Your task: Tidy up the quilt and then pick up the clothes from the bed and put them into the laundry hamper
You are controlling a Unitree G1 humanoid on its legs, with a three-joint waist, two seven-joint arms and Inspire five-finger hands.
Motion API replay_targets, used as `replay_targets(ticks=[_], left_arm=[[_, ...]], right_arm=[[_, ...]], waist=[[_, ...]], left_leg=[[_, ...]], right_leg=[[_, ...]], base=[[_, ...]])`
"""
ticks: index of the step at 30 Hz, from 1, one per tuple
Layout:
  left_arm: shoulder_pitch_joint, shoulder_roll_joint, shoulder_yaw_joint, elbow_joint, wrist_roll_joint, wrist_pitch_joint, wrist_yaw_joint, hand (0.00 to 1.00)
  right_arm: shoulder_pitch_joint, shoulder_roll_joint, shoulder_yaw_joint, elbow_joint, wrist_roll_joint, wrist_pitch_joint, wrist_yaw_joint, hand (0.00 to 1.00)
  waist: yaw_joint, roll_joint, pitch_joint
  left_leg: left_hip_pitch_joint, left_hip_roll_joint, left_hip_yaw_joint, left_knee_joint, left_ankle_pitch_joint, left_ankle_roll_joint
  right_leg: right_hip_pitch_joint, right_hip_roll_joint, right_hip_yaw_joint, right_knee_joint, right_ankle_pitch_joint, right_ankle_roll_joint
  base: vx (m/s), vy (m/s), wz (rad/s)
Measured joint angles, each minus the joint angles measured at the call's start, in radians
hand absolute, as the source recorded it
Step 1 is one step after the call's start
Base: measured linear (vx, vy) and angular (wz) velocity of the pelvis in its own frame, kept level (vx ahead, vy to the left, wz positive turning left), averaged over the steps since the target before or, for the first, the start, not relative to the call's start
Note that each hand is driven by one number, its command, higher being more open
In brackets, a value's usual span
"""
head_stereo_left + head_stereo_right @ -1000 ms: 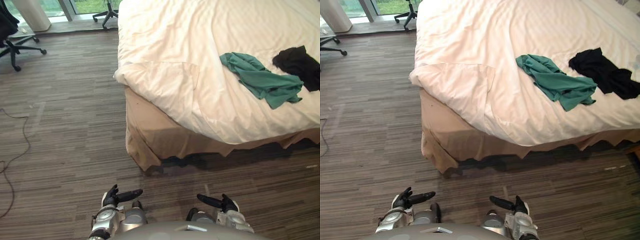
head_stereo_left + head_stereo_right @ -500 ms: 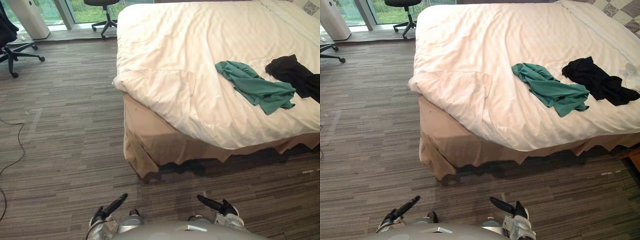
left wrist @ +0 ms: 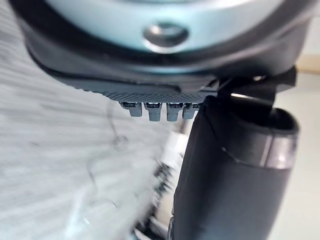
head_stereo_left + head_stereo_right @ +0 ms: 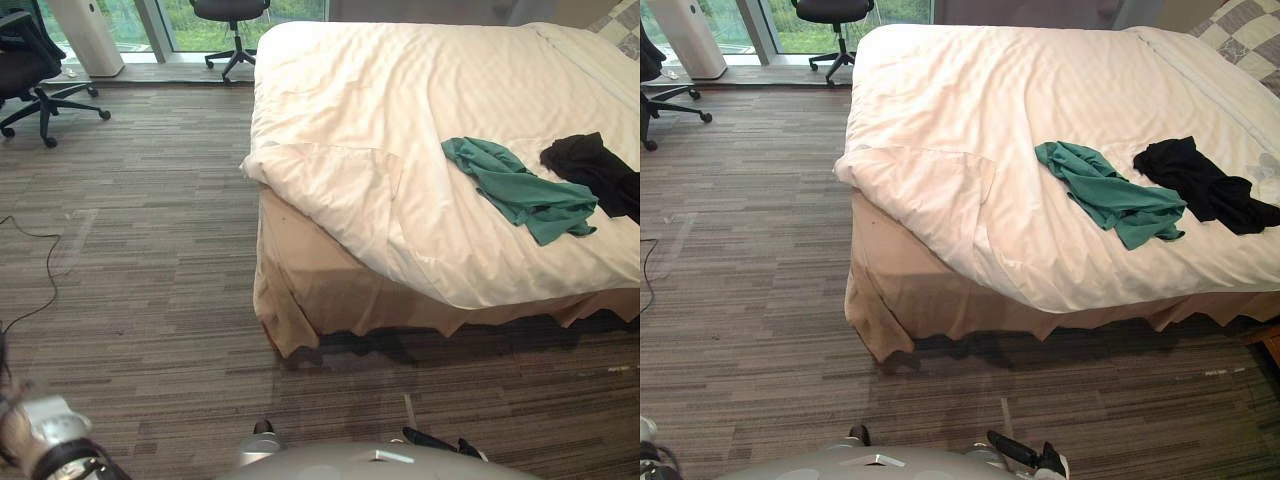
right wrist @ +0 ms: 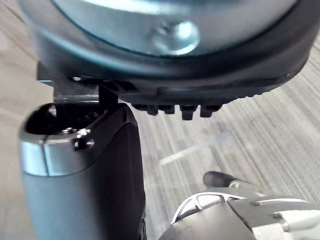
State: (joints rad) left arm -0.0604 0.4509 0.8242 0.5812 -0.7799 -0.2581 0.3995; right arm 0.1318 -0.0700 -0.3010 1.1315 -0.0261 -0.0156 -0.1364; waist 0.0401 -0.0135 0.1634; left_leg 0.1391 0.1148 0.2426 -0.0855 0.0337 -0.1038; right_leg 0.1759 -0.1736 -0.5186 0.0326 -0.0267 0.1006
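Note:
A bed with a cream quilt [image 4: 400, 110] stands ahead on the right. The quilt's near left corner [image 4: 330, 180] is folded back on itself. A green garment [image 4: 520, 190] and a black garment [image 4: 595, 170] lie crumpled side by side on the quilt near its right side. My right hand [image 4: 1025, 452] hangs low over the carpet with its fingers straight and nothing in it. In the left wrist view my left hand [image 3: 150, 90] is held over the floor, fingers straight and bare, its thumb [image 3: 230, 175] standing out. Both hands are far from the bed.
A beige bed skirt [image 4: 310, 290] hangs to the striped carpet [image 4: 150, 250]. Two black office chairs [image 4: 30, 60] [image 4: 230, 15] and a white column unit [image 4: 85, 35] stand by the window at the far left. A chequered pillow [image 4: 1240, 25] lies at the far right.
The camera has tilted up and shifted. My left arm has swung out to the lower left corner, and my right hand sits lower in view. The quilt and clothes have not moved.

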Motion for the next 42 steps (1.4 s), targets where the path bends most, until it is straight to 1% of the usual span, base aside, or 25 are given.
replay_targets(ticks=[1, 2, 4, 7, 9, 10, 11, 12, 13, 14, 15, 16, 17, 18, 19, 22, 23, 26, 29, 30, 32, 34, 38, 39, 42], left_arm=[[-0.015, 0.009, -0.017, -0.05, 0.043, -0.007, 0.01, 1.0], [-0.035, 0.028, -0.055, -0.143, 0.101, -0.027, 0.023, 1.0], [-0.06, 0.051, -0.11, -0.252, 0.249, -0.043, 0.051, 1.0], [-0.1, 0.078, -0.254, -0.363, 0.575, -0.036, 0.061, 1.0], [-0.116, 0.079, -0.308, -0.392, 0.68, -0.017, 0.059, 1.0], [-0.128, 0.081, -0.35, -0.418, 0.748, 0.006, 0.055, 1.0], [-0.132, 0.084, -0.372, -0.431, 0.774, 0.014, 0.055, 1.0], [-0.147, 0.102, -0.42, -0.441, 0.844, 0.026, 0.052, 1.0], [-0.177, 0.124, -0.473, -0.442, 0.923, 0.049, 0.044, 1.0], [-0.197, 0.136, -0.504, -0.442, 0.952, 0.061, 0.04, 1.0], [-0.257, 0.169, -0.582, -0.441, 1.015, 0.08, 0.035, 1.0], [-0.282, 0.187, -0.61, -0.439, 1.052, 0.087, 0.035, 1.0], [-0.345, 0.225, -0.669, -0.42, 1.115, 0.096, 0.035, 1.0], [-0.378, 0.244, -0.698, -0.408, 1.156, 0.107, 0.034, 1.0], [-0.454, 0.28, -0.755, -0.372, 1.229, 0.123, 0.033, 1.0], [-0.561, 0.294, -0.79, -0.323, 1.292, 0.15, 0.022, 1.0], [-0.613, 0.295, -0.796, -0.303, 1.305, 0.16, 0.02, 1.0], [-0.735, 0.306, -0.858, -0.257, 1.33, 0.2, 0.012, 1.0], [-0.807, 0.348, -0.921, -0.229, 1.343, 0.219, 0.006, 1.0], [-0.848, 0.355, -0.941, -0.216, 1.346, 0.222, 0.003, 1.0], [-0.906, 0.363, -0.975, -0.194, 1.353, 0.226, 0.0, 1.0], [-0.951, 0.397, -1.02, -0.169, 1.381, 0.227, -0.015, 1.0], [-1.042, 0.421, -1.077, -0.093, 1.381, 0.23, -0.057, 1.0], [-1.068, 0.421, -1.095, -0.06, 1.38, 0.232, -0.08, 0.0], [-1.116, 0.413, -1.139, 0.01, 1.372, 0.219, -0.12, 0.0]], right_arm=[[0.006, 0.0, -0.001, -0.002, 0.001, -0.002, 0.001, 1.0], [0.012, 0.0, -0.003, -0.006, 0.003, -0.005, 0.003, 1.0], [0.015, -0.002, -0.005, -0.007, 0.012, -0.013, 0.023, 1.0], [0.025, -0.008, -0.043, -0.009, 0.036, -0.02, 0.069, 1.0], [0.028, -0.013, -0.057, -0.01, 0.038, -0.021, 0.083, 1.0], [0.032, -0.015, -0.068, -0.005, 0.041, -0.022, 0.091, 1.0], [0.031, -0.015, -0.075, -0.005, 0.041, -0.023, 0.094, 1.0], [0.031, -0.014, -0.084, -0.006, 0.042, -0.027, 0.101, 1.0], [0.031, -0.014, -0.086, -0.005, 0.041, -0.036, 0.106, 1.0], [0.031, -0.014, -0.087, -0.006, 0.041, -0.039, 0.108, 1.0], [0.027, -0.014, -0.091, -0.009, 0.041, -0.044, 0.109, 1.0], [0.023, -0.014, -0.093, -0.01, 0.041, -0.045, 0.109, 1.0], [0.016, -0.014, -0.099, -0.01, 0.041, -0.049, 0.109, 1.0], [0.011, -0.014, -0.101, -0.01, 0.041, -0.05, 0.109, 1.0], [0.0, -0.014, -0.101, -0.014, 0.041, -0.054, 0.109, 1.0], [-0.025, -0.012, -0.098, -0.032, 0.041, -0.054, 0.105, 1.0], [-0.04, -0.011, -0.095, -0.04, 0.041, -0.055, 0.101, 1.0], [-0.062, -0.01, -0.078, -0.071, 0.041, -0.057, 0.081, 1.0], [-0.083, -0.01, -0.046, -0.11, 0.044, -0.062, 0.074, 1.0], [-0.091, -0.009, -0.037, -0.128, 0.045, -0.064, 0.07, 1.0], [-0.108, -0.009, -0.02, -0.137, 0.062, -0.065, 0.061, 1.0], [-0.115, -0.007, 0.0, -0.166, 0.085, -0.069, 0.059, 1.0], [-0.168, -0.013, 0.047, -0.186, 0.092, -0.077, 0.04, 1.0], [-0.183, -0.016, 0.063, -0.201, 0.111, -0.079, 0.037, 1.0], [-0.187, -0.011, 0.115, -0.273, 0.158, -0.082, 0.036, 1.0]], waist=[[0.007, 0.002, -0.001], [0.013, 0.005, -0.005], [0.013, 0.012, -0.012], [0.01, 0.028, -0.025], [0.005, 0.041, -0.027], [0.001, 0.05, -0.036], [-0.004, 0.053, -0.037], [-0.019, 0.057, -0.039], [-0.021, 0.059, -0.038], [-0.024, 0.058, -0.039], [-0.038, 0.056, -0.039], [-0.043, 0.054, -0.039], [-0.047, 0.052, -0.037], [-0.049, 0.051, -0.036], [-0.067, 0.048, -0.032], [-0.091, 0.047, -0.001], [-0.101, 0.046, 0.023], [-0.108, 0.043, 0.076], [-0.126, 0.042, 0.124], [-0.125, 0.04, 0.143], [-0.125, 0.039, 0.166], [-0.129, 0.036, 0.186], [-0.13, 0.032, 0.226], [-0.131, 0.029, 0.244], [-0.132, 0.022, 0.256]], left_leg=[[0.0, 0.0, 0.0, 0.0, 0.0, 0.0], [0.0, -0.001, -0.001, 0.001, 0.0, 0.0], [0.001, -0.002, -0.001, 0.001, 0.0, 0.0], [0.002, -0.002, 0.004, 0.001, 0.0, 0.0], [0.001, -0.001, 0.013, 0.001, 0.0, 0.001], [-0.011, 0.002, 0.024, 0.001, -0.001, 0.001], [-0.018, 0.002, 0.028, 0.001, -0.001, 0.001], [-0.029, 0.004, 0.032, 0.001, -0.001, 0.001], [-0.031, 0.007, 0.05, 0.001, -0.001, 0.001], [-0.035, 0.008, 0.056, 0.001, -0.001, 0.001], [-0.059, 0.01, 0.066, 0.002, -0.001, 0.001], [-0.068, 0.01, 0.071, 0.002, 0.0, 0.0], [-0.091, 0.011, 0.086, 0.002, 0.004, 0.001], [-0.103, 0.012, 0.094, 0.004, 0.005, 0.001], [-0.133, 0.013, 0.107, 0.014, 0.005, 0.001], [-0.156, 0.013, 0.133, 0.021, 0.004, 0.002], [-0.176, 0.014, 0.141, 0.032, 0.002, 0.004], [-0.224, 0.017, 0.158, 0.049, 0.002, 0.006], [-0.271, 0.018, 0.17, 0.058, 0.0, 0.008], [-0.296, 0.018, 0.178, 0.065, 0.0, 0.009], [-0.331, 0.017, 0.187, 0.067, -0.001, 0.009], [-0.369, 0.017, 0.199, 0.068, -0.001, 0.009], [-0.446, 0.016, 0.226, 0.072, -0.001, 0.01], [-0.46, 0.016, 0.232, 0.073, -0.001, 0.01], [-0.504, 0.02, 0.247, 0.08, -0.001, 0.01]], right_leg=[[0.0, 0.0, 0.0, 0.0, 0.0, 0.0], [0.0, 0.0, 0.0, 0.0, 0.001, 0.0], [0.0, 0.0, 0.0, 0.001, 0.002, 0.0], [-0.003, 0.001, 0.006, 0.001, 0.002, -0.001], [-0.016, 0.001, 0.015, 0.001, 0.003, -0.001], [-0.03, 0.002, 0.029, 0.005, 0.003, 0.001], [-0.039, 0.002, 0.034, 0.006, 0.004, 0.001], [-0.057, 0.003, 0.041, 0.013, 0.004, 0.002], [-0.075, 0.004, 0.06, 0.019, 0.004, 0.002], [-0.082, 0.005, 0.066, 0.021, 0.004, 0.002], [-0.116, 0.005, 0.079, 0.03, 0.004, 0.002], [-0.135, 0.004, 0.087, 0.038, 0.004, 0.002], [-0.171, 0.004, 0.103, 0.046, 0.007, 0.003], [-0.192, 0.004, 0.113, 0.051, 0.009, 0.001], [-0.227, 0.004, 0.126, 0.052, 0.018, -0.006], [-0.265, 0.005, 0.155, 0.051, 0.03, -0.011], [-0.287, 0.005, 0.167, 0.051, 0.038, -0.016], [-0.34, 0.007, 0.186, 0.045, 0.055, -0.023], [-0.386, 0.009, 0.2, 0.032, 0.075, -0.03], [-0.412, 0.009, 0.21, 0.027, 0.087, -0.035], [-0.446, 0.011, 0.226, 0.012, 0.103, -0.035], [-0.494, 0.012, 0.251, 0.011, 0.116, -0.04], [-0.58, 0.014, 0.301, -0.009, 0.153, -0.041], [-0.592, 0.014, 0.308, -0.021, 0.164, -0.041], [-0.639, 0.009, 0.319, -0.022, 0.165, -0.04]], base=[[0.0, 0.0, 0.0], [0.0, 0.0, 0.0], [0.0, 0.0, 0.0], [0.0, 0.003, -0.04], [-0.02, 0.008, -0.15], [-0.02, 0.01, -0.21], [-0.01, 0.003, -0.19], [-0.01, 0.001, -0.26], [-0.01, -0.001, -0.29], [-0.04, -0.004, -0.34], [-0.03, -0.004, -0.23], [-0.03, -0.003, -0.3], [-0.01, 0.0, -0.29], [-0.01, -0.007, -0.37], [0.0, -0.008, -0.29], [0.01, -0.004, -0.32], [-0.02, -0.005, -0.26], [-0.02, -0.014, -0.21], [-0.02, -0.016, -0.15], [-0.03, -0.014, -0.15], [-0.03, -0.008, -0.17], [-0.02, 0.0, -0.2], [-0.01, 0.015, -0.21], [-0.01, 0.018, -0.16], [0.01, 0.008, -0.07]])
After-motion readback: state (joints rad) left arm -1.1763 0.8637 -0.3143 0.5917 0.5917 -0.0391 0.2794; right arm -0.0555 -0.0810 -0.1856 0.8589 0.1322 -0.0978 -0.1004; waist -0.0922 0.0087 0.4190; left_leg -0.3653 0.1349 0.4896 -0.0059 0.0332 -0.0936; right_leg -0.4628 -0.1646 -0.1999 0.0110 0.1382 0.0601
